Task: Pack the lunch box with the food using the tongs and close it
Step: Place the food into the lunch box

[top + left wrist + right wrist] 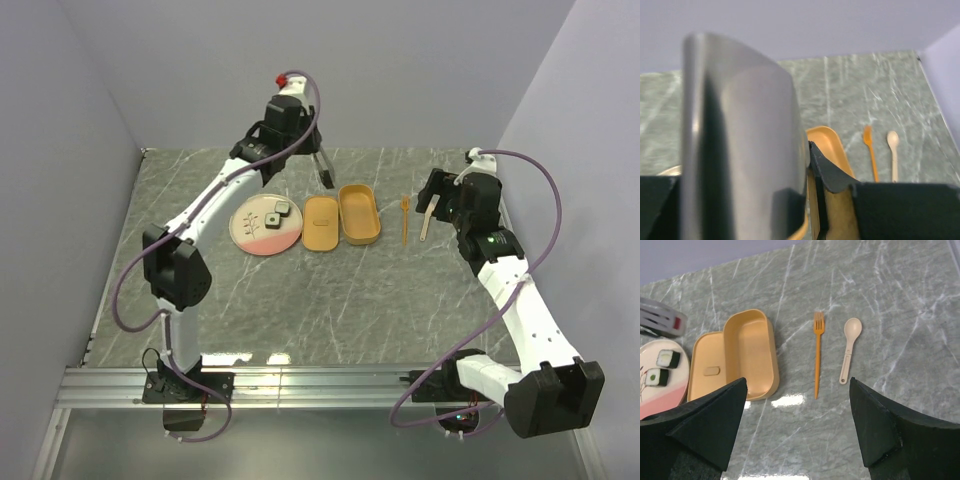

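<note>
The tongs [323, 166] hang from my left gripper [306, 143], which is shut on them behind the plate, above the table. In the left wrist view their broad grey metal [742, 150] fills the space between my fingers [832, 172]. The open orange-tan lunch box [358, 212] lies mid-table with its lid [320, 222] flat against its left side. Dark food cubes [272, 218] sit on the round cream-and-pink plate [262, 236] left of the lid. My right gripper [797, 415] is open and holds nothing, hovering near the fork and spoon, right of the box [750, 352].
An orange fork [404, 220] and a beige spoon [427, 215] lie side by side right of the lunch box. Grey walls close in the marble table at the back and both sides. Bare marble stretches between the objects and the arm bases.
</note>
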`<state>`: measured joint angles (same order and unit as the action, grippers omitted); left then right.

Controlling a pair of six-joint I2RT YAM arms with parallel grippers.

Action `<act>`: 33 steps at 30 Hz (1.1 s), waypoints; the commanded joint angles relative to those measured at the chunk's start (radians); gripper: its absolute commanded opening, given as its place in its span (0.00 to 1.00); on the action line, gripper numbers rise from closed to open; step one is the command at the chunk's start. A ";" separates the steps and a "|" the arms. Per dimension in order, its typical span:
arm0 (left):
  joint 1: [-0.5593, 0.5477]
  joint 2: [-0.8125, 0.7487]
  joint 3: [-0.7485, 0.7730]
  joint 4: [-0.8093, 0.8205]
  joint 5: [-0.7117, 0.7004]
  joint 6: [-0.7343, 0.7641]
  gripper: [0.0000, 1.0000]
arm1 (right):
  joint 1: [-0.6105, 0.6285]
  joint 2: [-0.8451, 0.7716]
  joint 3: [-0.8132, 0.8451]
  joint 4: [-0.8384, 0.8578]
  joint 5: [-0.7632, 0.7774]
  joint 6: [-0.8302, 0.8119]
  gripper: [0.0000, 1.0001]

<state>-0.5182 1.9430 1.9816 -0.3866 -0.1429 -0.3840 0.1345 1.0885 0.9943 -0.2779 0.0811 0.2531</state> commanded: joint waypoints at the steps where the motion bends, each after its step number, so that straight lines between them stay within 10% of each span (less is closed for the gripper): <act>1: -0.026 0.052 0.088 0.029 0.075 -0.059 0.32 | -0.025 -0.039 0.027 0.016 0.039 0.018 0.90; 33: -0.069 0.289 0.161 0.084 0.071 -0.148 0.33 | -0.065 -0.104 -0.023 0.011 -0.003 0.006 0.90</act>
<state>-0.5896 2.2395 2.1456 -0.3634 -0.0734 -0.5209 0.0784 0.9817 0.9680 -0.2924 0.0849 0.2611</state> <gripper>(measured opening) 0.341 0.902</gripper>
